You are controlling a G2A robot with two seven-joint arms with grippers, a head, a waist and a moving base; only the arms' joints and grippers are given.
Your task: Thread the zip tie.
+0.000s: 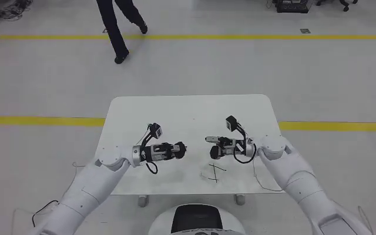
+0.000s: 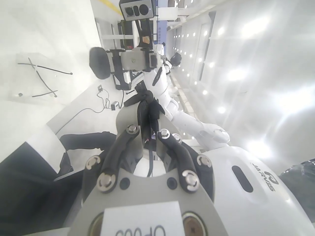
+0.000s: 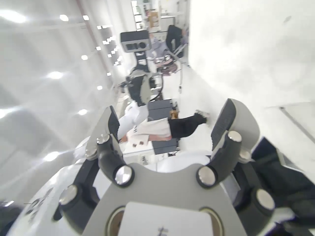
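Note:
Black zip ties [image 1: 216,171] lie crossed on the white table [image 1: 188,111], near its front edge and below the gap between the two grippers. They also appear as thin crossed strips, the zip ties [image 2: 44,74], in the left wrist view. My left gripper [image 1: 181,149] hovers above the table with its fingers [image 2: 128,119] shut together, and I see another black zip tie held in them. My right gripper [image 1: 212,150] faces it a short way off, open, with its pads [image 3: 224,121] wide apart and empty. Both grippers are above and behind the ties, not touching them.
The other arm's gripper [image 2: 98,62] and wrist camera [image 2: 137,8] show straight ahead in the left wrist view. The table's front edge [image 1: 194,192] runs just short of the ties. Bare tabletop lies behind both grippers.

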